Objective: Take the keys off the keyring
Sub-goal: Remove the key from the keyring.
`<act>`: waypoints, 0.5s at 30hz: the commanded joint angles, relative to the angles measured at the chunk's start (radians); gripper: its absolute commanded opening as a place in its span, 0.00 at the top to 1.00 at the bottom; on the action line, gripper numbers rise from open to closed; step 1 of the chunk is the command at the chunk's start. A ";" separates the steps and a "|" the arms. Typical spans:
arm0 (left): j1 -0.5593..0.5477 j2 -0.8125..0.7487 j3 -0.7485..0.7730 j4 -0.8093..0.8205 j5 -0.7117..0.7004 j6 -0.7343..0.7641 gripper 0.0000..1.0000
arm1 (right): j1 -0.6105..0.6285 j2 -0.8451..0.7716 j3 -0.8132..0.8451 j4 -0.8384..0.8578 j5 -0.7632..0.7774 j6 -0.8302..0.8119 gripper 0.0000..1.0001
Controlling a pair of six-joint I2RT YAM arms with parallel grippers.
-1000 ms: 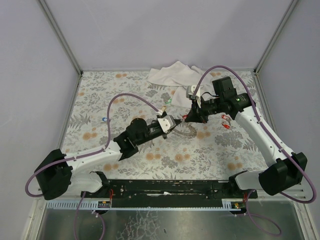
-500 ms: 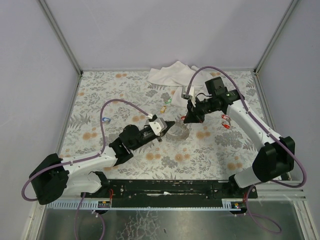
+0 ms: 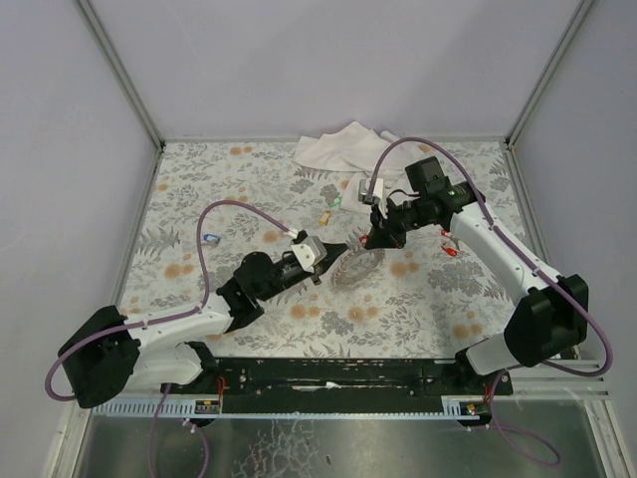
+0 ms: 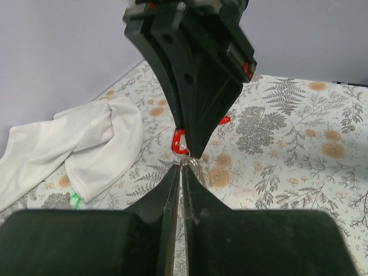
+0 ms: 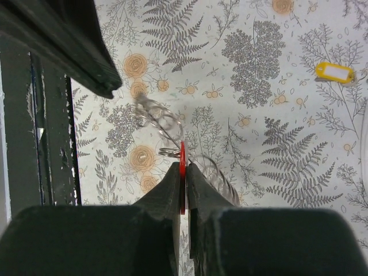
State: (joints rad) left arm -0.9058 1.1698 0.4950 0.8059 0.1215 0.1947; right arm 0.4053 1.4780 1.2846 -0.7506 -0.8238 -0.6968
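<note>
The keyring (image 3: 358, 267) is a silvery coiled wire chain hanging between my two grippers well above the table. My left gripper (image 3: 336, 250) is shut on its end; in the left wrist view the fingertips (image 4: 181, 167) pinch the silvery wire (image 4: 192, 162). My right gripper (image 3: 371, 239) is shut on a red key (image 5: 183, 164) that is joined to the chain (image 5: 164, 122) by a small ring. That red key (image 4: 179, 141) shows under the right gripper in the left wrist view. The two grippers face each other, almost touching.
Loose keys lie on the floral table: green (image 3: 334, 203) and gold (image 3: 325, 214) behind the grippers, blue (image 3: 207, 238) at the left, red (image 3: 450, 245) at the right. A yellow tag (image 5: 334, 71) lies nearby. A white cloth (image 3: 343, 147) lies at the back.
The left gripper has shifted a little to the left and the right one has come down, with the chain and red key held between them. The left arm has drawn back and lower.
</note>
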 commanded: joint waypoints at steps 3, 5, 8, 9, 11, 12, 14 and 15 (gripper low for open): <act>0.015 -0.021 -0.018 0.018 0.087 -0.067 0.93 | 0.006 -0.066 0.026 0.004 -0.054 -0.020 1.00; 0.016 -0.023 -0.025 0.031 0.095 -0.100 0.86 | 0.006 -0.072 0.026 0.002 -0.063 -0.019 1.00; 0.015 -0.027 -0.026 0.040 0.110 -0.135 0.77 | 0.005 -0.077 0.027 0.001 -0.072 -0.018 1.00; 0.015 -0.028 -0.023 0.040 0.114 -0.142 0.76 | 0.006 -0.078 0.027 0.001 -0.075 -0.018 1.00; 0.013 -0.029 -0.012 0.026 0.118 -0.149 0.74 | 0.005 -0.081 0.027 -0.001 -0.077 -0.017 1.00; 0.013 -0.030 -0.005 0.017 0.115 -0.153 0.73 | 0.006 -0.082 0.027 -0.001 -0.077 -0.018 1.00; 0.011 -0.030 0.013 -0.007 0.107 -0.165 0.69 | 0.006 -0.085 0.027 0.000 -0.078 -0.018 1.00; 0.008 -0.028 0.021 -0.017 0.096 -0.179 0.66 | 0.006 -0.086 0.027 0.000 -0.080 -0.018 1.00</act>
State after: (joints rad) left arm -0.8955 1.1599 0.4767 0.7967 0.2195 0.0662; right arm 0.4057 1.4403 1.2846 -0.7517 -0.8547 -0.7040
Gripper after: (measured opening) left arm 0.301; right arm 0.091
